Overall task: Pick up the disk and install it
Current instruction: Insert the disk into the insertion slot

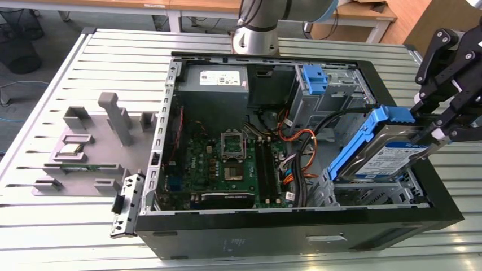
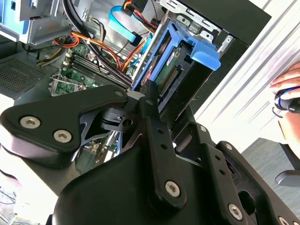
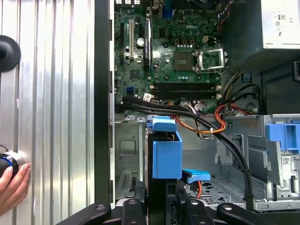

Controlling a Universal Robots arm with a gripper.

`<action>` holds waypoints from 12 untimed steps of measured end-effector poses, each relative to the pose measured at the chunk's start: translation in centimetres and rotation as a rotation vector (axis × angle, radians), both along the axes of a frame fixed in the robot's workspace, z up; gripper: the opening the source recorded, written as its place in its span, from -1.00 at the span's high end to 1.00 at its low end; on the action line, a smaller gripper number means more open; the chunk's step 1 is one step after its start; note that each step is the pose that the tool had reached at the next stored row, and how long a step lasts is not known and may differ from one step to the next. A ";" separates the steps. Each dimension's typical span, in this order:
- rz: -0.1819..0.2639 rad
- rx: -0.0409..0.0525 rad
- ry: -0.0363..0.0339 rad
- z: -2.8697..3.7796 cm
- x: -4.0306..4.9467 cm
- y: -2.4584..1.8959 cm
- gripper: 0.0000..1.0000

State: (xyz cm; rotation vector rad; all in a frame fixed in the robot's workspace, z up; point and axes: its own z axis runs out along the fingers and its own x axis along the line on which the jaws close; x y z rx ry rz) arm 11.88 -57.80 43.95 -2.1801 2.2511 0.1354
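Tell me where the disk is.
At the exterior view's right, the disk hangs tilted in the gripper, over the drive cage of the open case.

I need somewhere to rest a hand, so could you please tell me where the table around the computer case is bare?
The grey slatted metal table is bare between the grey plastic fixtures and its far edge, and along its near edge. The black computer case is crowded: the end effector holds the silver-black hard drive in its blue carrier there.
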 end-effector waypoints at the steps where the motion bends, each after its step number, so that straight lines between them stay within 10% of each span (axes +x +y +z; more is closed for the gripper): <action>1: 0.000 0.0001 0.0000 -0.04 0.00 0.00 0.30; 12: 0.000 -0.0009 -0.0002 -1.23 0.01 0.00 0.30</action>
